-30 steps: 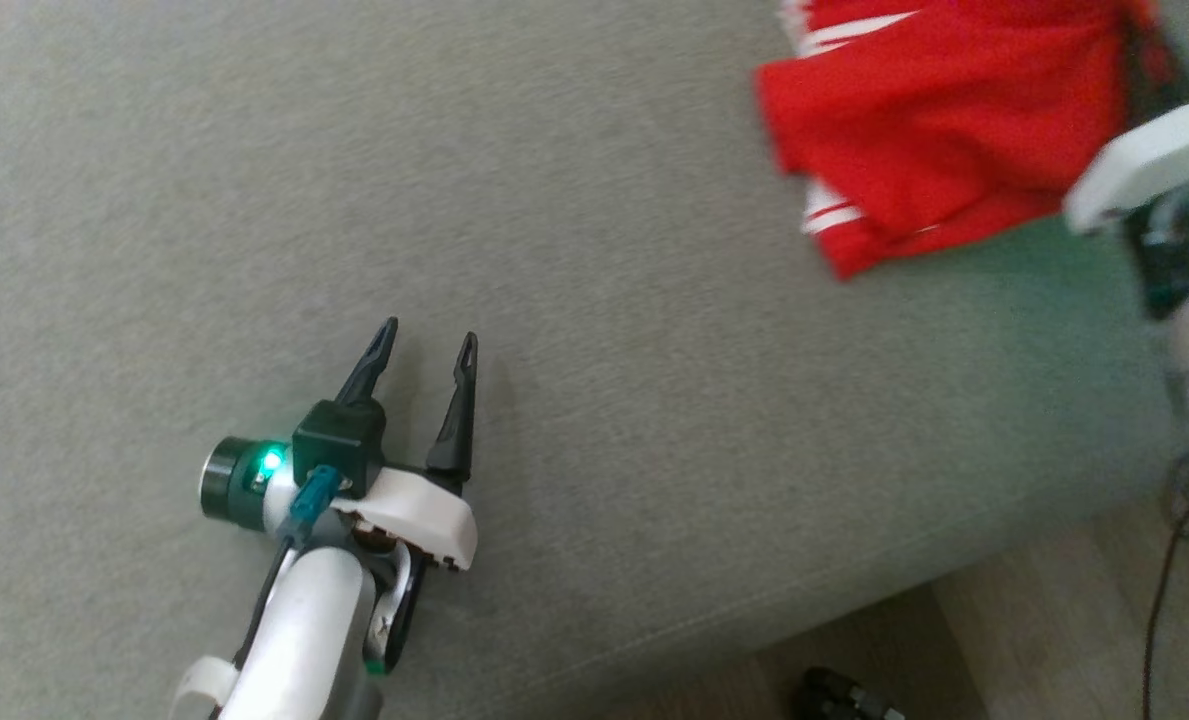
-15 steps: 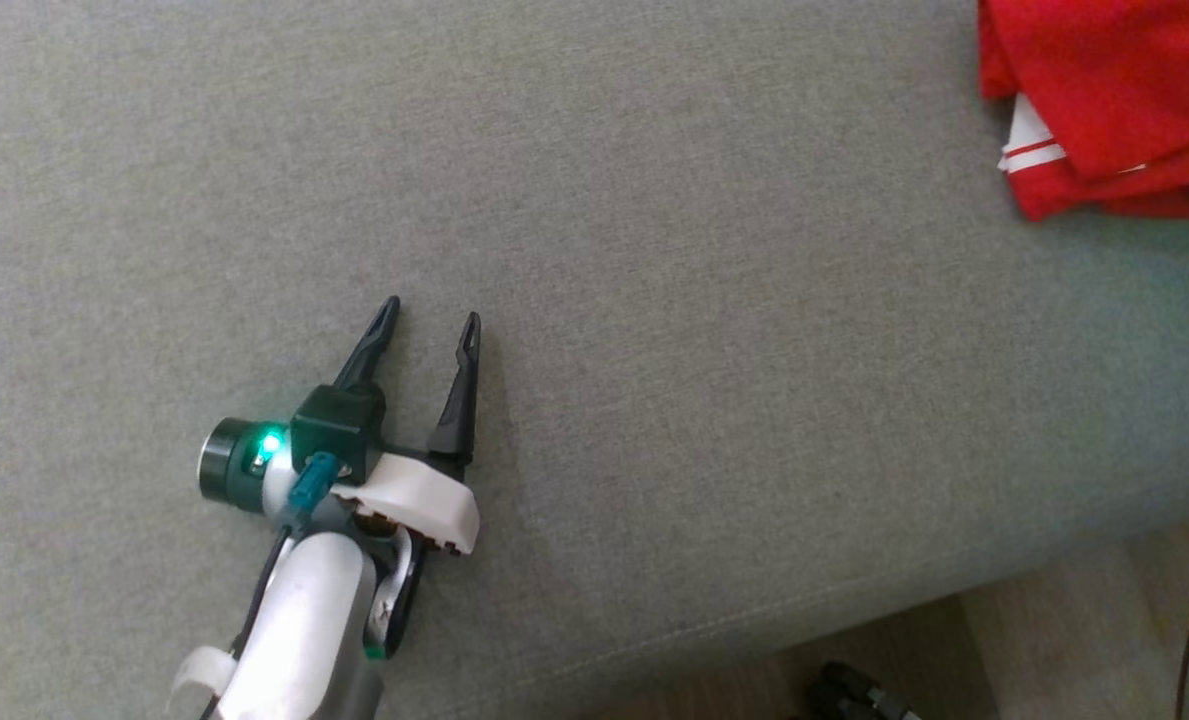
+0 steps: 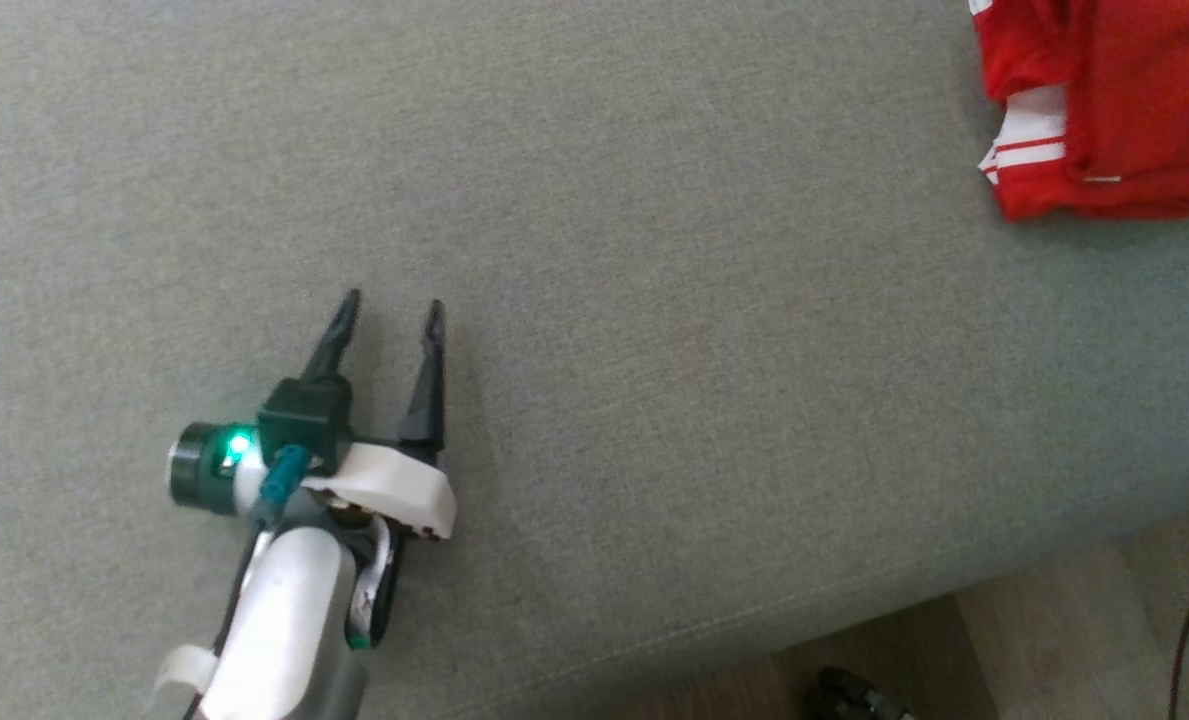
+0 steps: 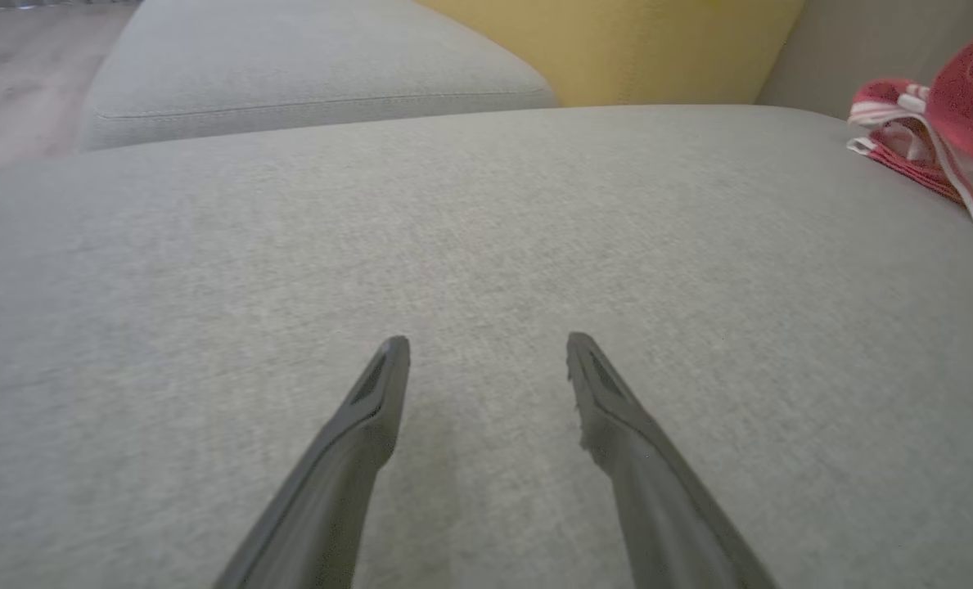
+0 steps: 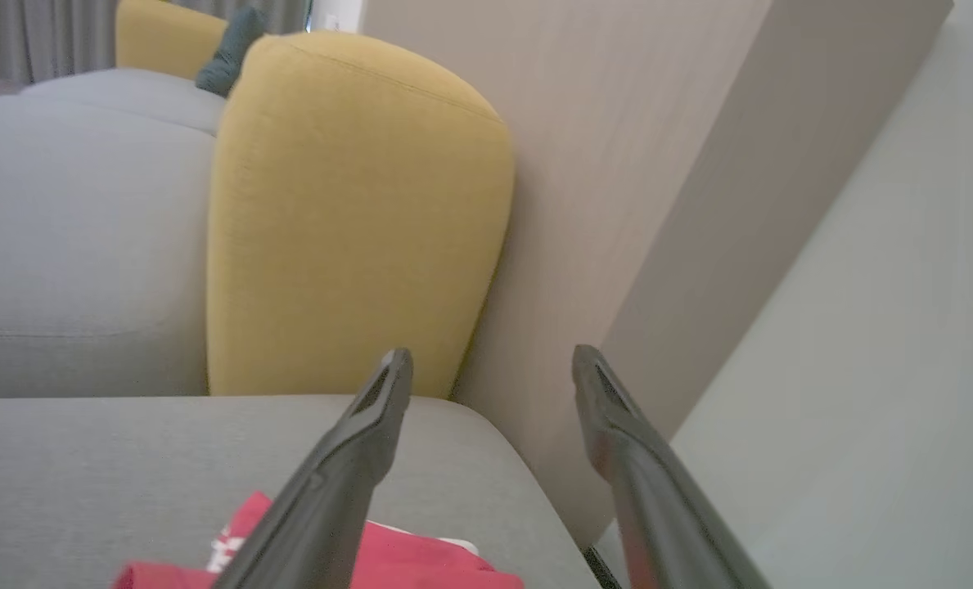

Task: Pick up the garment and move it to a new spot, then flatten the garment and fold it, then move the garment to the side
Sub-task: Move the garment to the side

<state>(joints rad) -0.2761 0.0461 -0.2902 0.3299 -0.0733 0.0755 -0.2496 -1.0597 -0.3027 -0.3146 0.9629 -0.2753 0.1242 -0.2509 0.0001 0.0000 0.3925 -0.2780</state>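
The garment (image 3: 1124,110) lies just beneath the wide, empty right gripper (image 5: 492,354) and far right of the equally wide left gripper (image 3: 393,300), so the setting-aside step looks done and the next move is lifting clear without snagging the mesh.

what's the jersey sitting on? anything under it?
The garment lies in bunched layers on the grey sofa cushion, at the head view's upper right. Its own fabric covers the cushion beneath it, so whether anything is tucked under it can't be seen.
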